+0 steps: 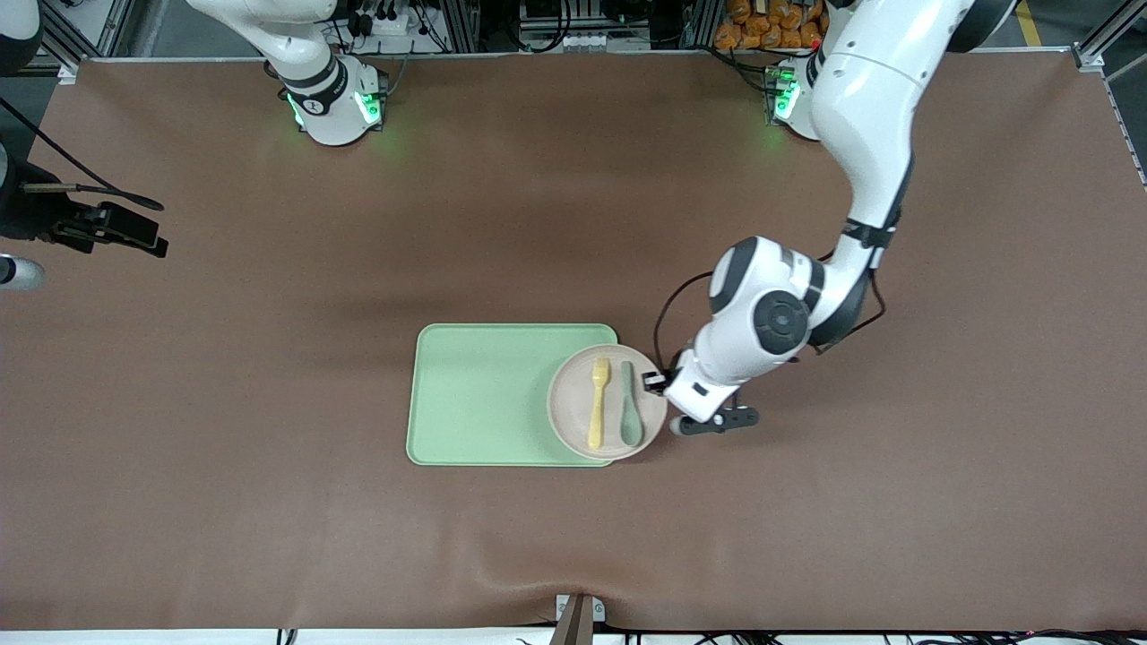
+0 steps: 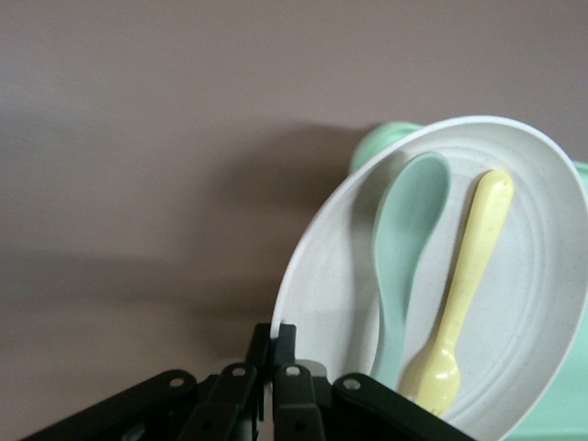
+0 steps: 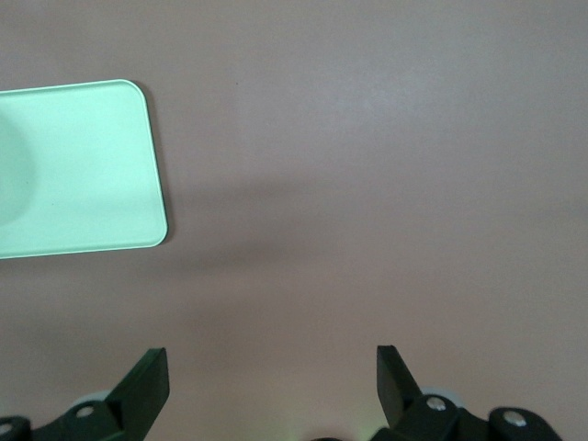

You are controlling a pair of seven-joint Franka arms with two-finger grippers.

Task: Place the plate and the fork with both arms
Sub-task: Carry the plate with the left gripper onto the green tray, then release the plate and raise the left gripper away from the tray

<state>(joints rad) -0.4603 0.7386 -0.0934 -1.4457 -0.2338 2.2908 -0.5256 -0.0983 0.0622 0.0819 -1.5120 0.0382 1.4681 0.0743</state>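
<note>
The pale plate (image 1: 573, 394) overlaps the end of the green tray (image 1: 484, 394) toward the left arm's end of the table. On the plate lie the yellow fork (image 1: 598, 403) and a grey-green spoon (image 1: 630, 408), side by side. My left gripper (image 1: 659, 382) is shut on the plate's rim. In the left wrist view the jaws of the left gripper (image 2: 273, 335) pinch the plate's (image 2: 331, 294) edge, with the fork (image 2: 469, 266) and spoon (image 2: 404, 239) resting inside. My right gripper (image 3: 271, 363) is open over bare table, with nothing between its fingers.
The brown mat (image 1: 806, 520) covers the whole table. The tray (image 3: 73, 165) shows with one end in the right wrist view, some way off from the right gripper. Black equipment (image 1: 99, 224) juts in at the table's edge toward the right arm's end.
</note>
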